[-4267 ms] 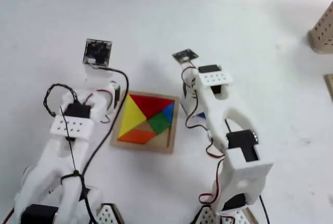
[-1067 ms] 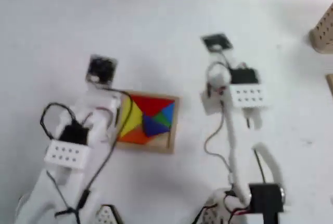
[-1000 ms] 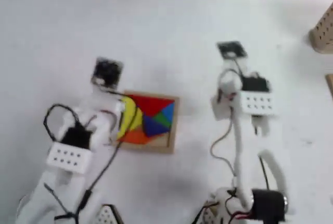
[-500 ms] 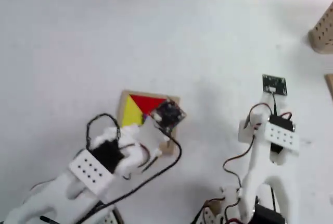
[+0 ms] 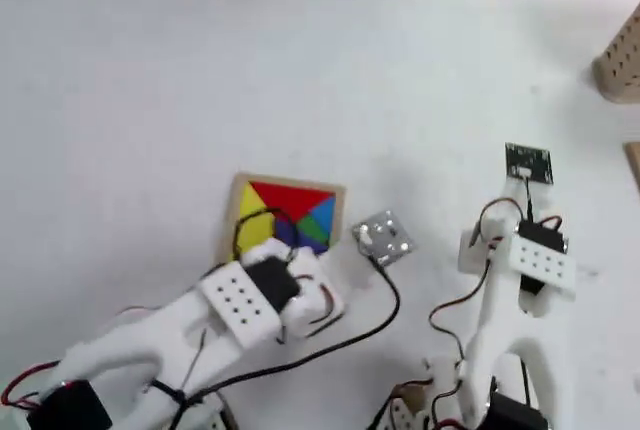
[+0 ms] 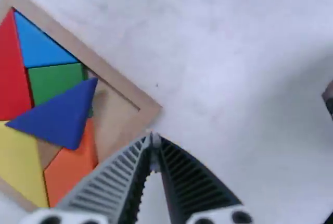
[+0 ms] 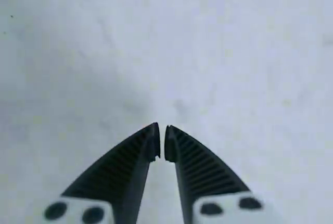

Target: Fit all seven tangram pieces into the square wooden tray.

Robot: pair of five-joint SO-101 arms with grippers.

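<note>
We are logging the left claw (image 6: 154, 148) pinched closed on nothing, tips near a corner of the tray (image 6: 125, 89). Its wrist view is showing the dark blue triangle (image 6: 60, 117) lying askew across the green piece (image 6: 54, 81) and the orange piece (image 6: 70, 164). From above, the left arm (image 5: 240, 295) is hiding that half. The right claw (image 7: 161, 143) is closed over the tabletop (image 7: 218, 47).

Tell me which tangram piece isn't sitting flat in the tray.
The dark blue triangle: it lies askew over the green piece and orange piece, while the red, light blue and yellow ones sit flush in the wooden tray.
</note>
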